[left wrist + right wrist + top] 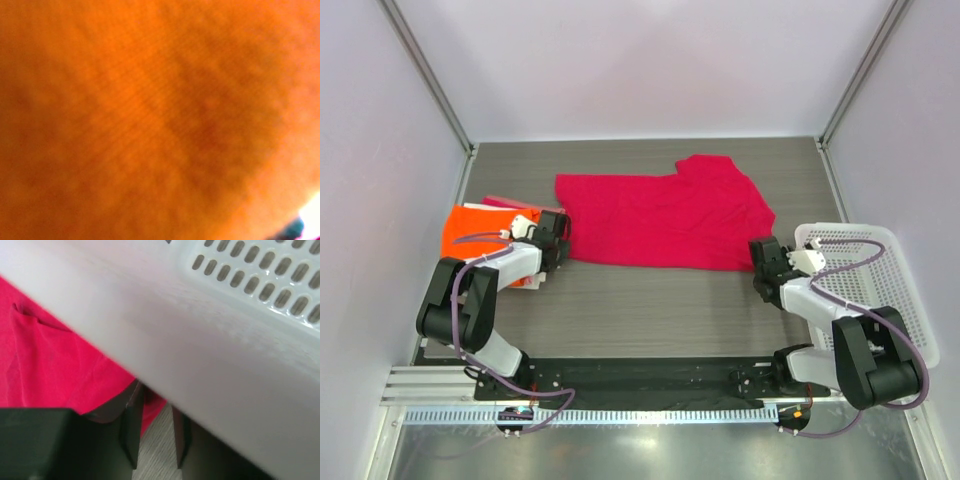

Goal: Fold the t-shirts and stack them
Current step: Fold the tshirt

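On table's (pixel 650 310) far half lies red shirt (pixel 660 220) (orange shirt (pixel 465 228) at L edge).

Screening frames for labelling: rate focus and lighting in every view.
Top external: sharp and evenly lit, large crimson-red cloth t-shirt crisp. Left wrist: nothing but blurred bright orange cloth close to the lens, blown-out white corner lower right. Right wrist: near rim of the white plastic lattice basket out of focus, red shirt sharper.

Red t-shirt (pixel 660 220) matt cloth; basket (pixel 907 268) glossy perforated plastic; table (pixel 650 310) wood-grain.
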Available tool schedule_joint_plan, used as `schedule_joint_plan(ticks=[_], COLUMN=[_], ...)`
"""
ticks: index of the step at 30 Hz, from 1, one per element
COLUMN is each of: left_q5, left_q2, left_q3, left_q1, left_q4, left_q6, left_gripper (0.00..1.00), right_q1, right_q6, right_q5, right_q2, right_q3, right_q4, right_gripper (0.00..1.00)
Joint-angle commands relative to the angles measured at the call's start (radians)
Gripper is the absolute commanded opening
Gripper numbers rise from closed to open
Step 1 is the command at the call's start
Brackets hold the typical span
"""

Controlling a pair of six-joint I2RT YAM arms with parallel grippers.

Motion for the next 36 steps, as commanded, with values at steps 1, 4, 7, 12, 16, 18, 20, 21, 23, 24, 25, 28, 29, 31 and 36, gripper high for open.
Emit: schedule_joint_plan(ticks=[1,4,7,12,16,18,20,21,23,24,25,28,29,31,36], left_q5=[-0.040,-0.040,-0.050,-0.066,-0.067,-0.066,-0.067,-0.067,-0.064,-0.066,-0.066,-0.063,-0.060,-0.060,-0.060], left_q2=[-0.026,-0.029,-0.036,-0.053,-0.062,-0.067,-0.067,-0.067,-0.066,-0.066,-0.066,-0.064,-0.064,-0.064,-0.073], left_q3=[-0.009,-0.007,-0.003,0.019,0.020,0.020,0.020,0.022,0.022,0.022,0.022,0.022,0.023,0.023,0.023], left_q1=[0.004,0.003,0.003,0.003,0.003,0.001,0.000,0.001,0.001,0.000,0.000,0.000,0.000,-0.002,-0.005], left_q4=[-0.056,-0.058,-0.068,-0.102,-0.105,-0.107,-0.107,-0.108,-0.108,-0.110,-0.110,-0.110,-0.110,-0.110,-0.111], left_q6=[0.024,0.028,0.047,0.061,0.062,0.062,0.062,0.064,0.064,0.065,0.065,0.064,0.065,0.065,0.065], left_gripper=[0.00,0.00,0.00,0.00,0.00,0.00,0.00,0.00,0.00,0.00,0.00,0.00,0.00,0.00,0.00], right_q1=[0.006,0.006,0.008,0.005,0.006,0.012,0.022,0.029,0.046,0.051,0.062,0.075,0.075,0.080,0.133], right_q6=[-0.008,-0.010,-0.019,-0.050,-0.090,-0.099,-0.102,-0.102,-0.100,-0.094,-0.090,-0.068,-0.067,-0.067,-0.048], right_q5=[0.037,0.040,0.049,0.074,0.060,0.054,0.066,0.072,0.085,0.088,0.088,0.094,0.092,0.079,0.065], right_q2=[-0.011,0.035,0.036,0.010,0.004,0.004,-0.002,-0.013,-0.023,-0.037,-0.043,-0.063,-0.065,-0.074,-0.079], right_q3=[0.001,0.024,0.056,0.116,0.162,0.176,0.179,0.178,0.179,0.178,0.176,0.173,0.170,0.164,0.144], right_q4=[0.005,-0.004,-0.029,-0.073,-0.100,-0.106,-0.117,-0.121,-0.139,-0.146,-0.156,-0.191,-0.199,-0.202,-0.209], right_gripper=[0.24,0.01,0.01,0.01,0.40,0.43,0.49,0.51,0.52,0.52,0.52,0.53,0.55,0.59,0.54])
